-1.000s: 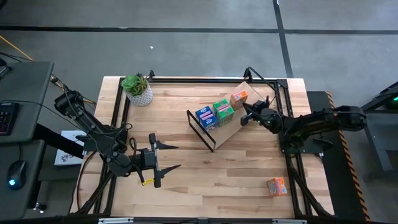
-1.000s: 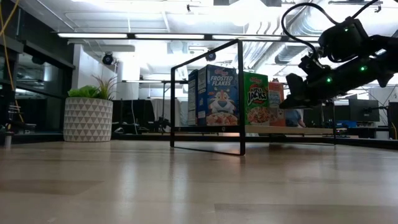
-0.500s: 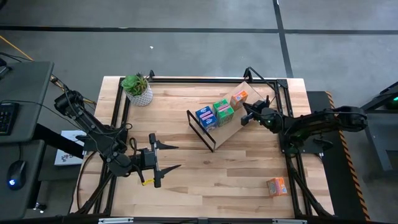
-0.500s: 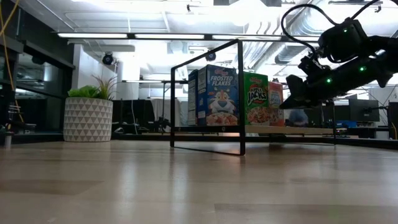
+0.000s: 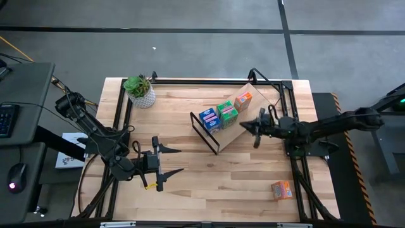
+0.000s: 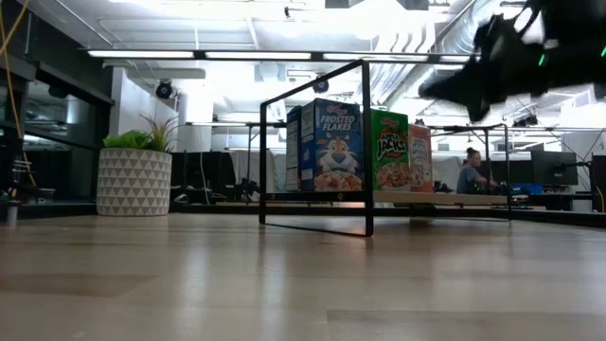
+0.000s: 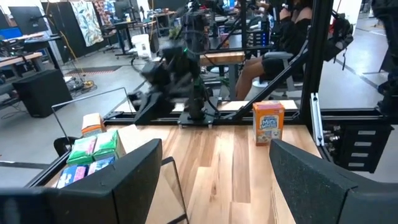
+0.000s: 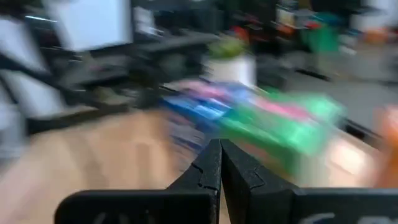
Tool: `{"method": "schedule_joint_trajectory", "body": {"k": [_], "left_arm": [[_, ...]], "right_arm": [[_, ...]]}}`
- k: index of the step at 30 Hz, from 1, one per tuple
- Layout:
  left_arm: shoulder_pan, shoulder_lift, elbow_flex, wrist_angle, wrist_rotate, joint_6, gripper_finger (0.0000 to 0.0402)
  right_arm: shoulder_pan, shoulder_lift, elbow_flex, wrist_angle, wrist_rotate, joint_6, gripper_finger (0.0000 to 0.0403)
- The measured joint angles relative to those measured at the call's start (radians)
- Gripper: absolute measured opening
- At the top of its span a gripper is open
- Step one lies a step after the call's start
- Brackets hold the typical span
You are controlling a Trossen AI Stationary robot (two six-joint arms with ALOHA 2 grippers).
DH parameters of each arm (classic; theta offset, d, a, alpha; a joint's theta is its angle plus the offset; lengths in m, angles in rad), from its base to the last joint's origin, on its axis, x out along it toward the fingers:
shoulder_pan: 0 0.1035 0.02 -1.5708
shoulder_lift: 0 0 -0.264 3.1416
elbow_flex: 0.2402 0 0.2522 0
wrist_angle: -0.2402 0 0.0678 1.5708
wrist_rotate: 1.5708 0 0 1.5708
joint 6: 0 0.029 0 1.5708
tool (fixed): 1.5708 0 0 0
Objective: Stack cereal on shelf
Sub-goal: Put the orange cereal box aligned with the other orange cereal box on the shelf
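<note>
Jaws pressed together and empty, the right gripper (image 5: 255,128) hangs beside the shelf (image 5: 233,130) with five boxes up, so next comes fetching the stray orange box (image 5: 281,189) while the left gripper (image 5: 169,159), spread wide, waits.

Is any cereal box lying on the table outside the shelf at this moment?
Yes, in the high view one orange cereal box stands alone on the table near its front right corner, far from the shelf.

A green plant (image 5: 138,84) in a white pot (image 5: 144,97) stands at a far corner of the wooden worktop (image 5: 190,177). A keyboard (image 5: 5,119) and a mouse (image 5: 17,172) lie on a side desk (image 5: 25,88). A person (image 6: 468,171) sits far behind.
</note>
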Motion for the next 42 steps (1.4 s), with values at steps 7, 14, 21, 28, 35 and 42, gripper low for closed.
{"method": "schedule_joint_trajectory", "body": {"k": [7, 14, 21, 28, 35, 42], "left_arm": [[0.0, 0.0, 0.0, 0.009, 0.0, -0.002, 0.0289], [0.0, 0.0, 0.0, 0.008, 0.002, -0.003, 0.0289], [0.0, 0.0, 0.0, 0.007, 0.003, -0.002, 0.0289], [0.0, 0.0, 0.0, 0.007, 0.002, -0.002, 0.0289], [-0.002, 0.0, 0.0, -0.01, 0.002, -0.003, 0.0289], [-0.003, 0.0, 0.0, -0.018, 0.003, -0.002, 0.0289]], "right_arm": [[0.301, 0.056, 0.339, -0.346, 0.114, -0.126, 0.0], [0.47, 0.33, 0.814, -0.965, 0.186, -0.036, 0.0], [0.512, 0.561, 1.295, -1.77, 0.035, 0.505, 0.0], [0.536, 0.682, 1.47, -2.184, -0.114, 0.981, 0.0014], [0.61, 0.676, 1.287, -2.193, -0.324, 1.286, 0.0104], [0.726, 0.673, 1.143, -2.192, -0.589, 1.434, 0.0227]]}}
